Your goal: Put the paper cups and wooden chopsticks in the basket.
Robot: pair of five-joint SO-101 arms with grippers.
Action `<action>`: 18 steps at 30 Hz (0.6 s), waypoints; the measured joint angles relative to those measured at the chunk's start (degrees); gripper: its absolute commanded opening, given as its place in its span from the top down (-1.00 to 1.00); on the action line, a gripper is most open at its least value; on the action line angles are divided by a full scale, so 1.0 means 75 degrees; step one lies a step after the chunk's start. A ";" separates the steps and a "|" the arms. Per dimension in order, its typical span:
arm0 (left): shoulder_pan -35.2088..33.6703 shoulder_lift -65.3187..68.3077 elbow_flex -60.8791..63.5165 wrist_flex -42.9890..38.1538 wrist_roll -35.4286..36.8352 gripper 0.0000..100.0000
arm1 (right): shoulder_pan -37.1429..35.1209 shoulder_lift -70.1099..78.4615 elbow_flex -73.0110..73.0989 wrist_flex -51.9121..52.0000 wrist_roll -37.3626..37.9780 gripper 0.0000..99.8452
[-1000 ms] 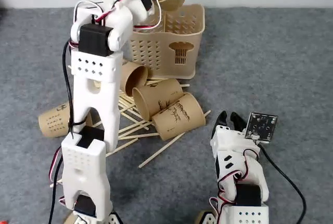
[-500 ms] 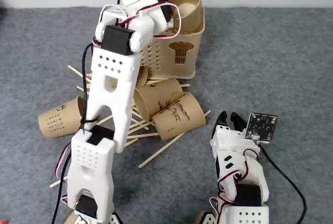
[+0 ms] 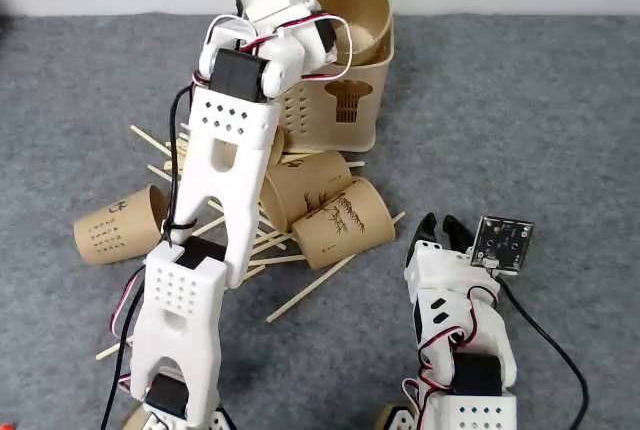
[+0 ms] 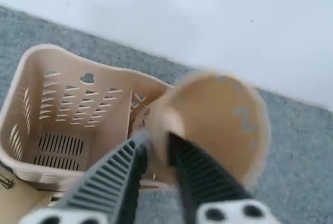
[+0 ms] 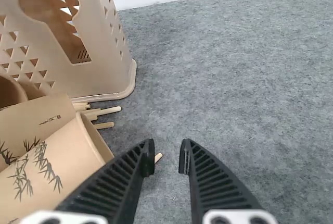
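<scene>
My left gripper is shut on the rim of a brown paper cup, which hangs tilted over the far right corner of the beige basket. In the left wrist view the fingers pinch the cup's wall above the basket. Three more cups lie on their sides in front of the basket. Wooden chopsticks are scattered under and around them. My right gripper sits low at the near right, partly open and holding nothing.
A fourth cup lies partly hidden behind the left arm, against the basket's front. The grey carpet to the right of the basket and beyond the right gripper is bare. A white wall runs along the far edge.
The left arm has swung right and forward with the cup, bringing it from above the basket's back edge down over the basket's opening. The right arm has kept still.
</scene>
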 measured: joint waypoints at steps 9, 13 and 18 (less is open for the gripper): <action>0.0000 0.0000 -0.1172 0.1020 0.0000 0.51 | 0.0000 0.0000 0.0000 0.0000 0.0000 0.79; 0.0000 0.0000 -0.2579 0.1747 0.0000 0.51 | 0.0000 0.0000 0.0000 -0.0328 0.0000 0.66; -0.0070 -0.0422 -0.2989 0.2637 0.0000 0.51 | 0.0000 0.0000 0.0000 -0.1735 0.0082 0.62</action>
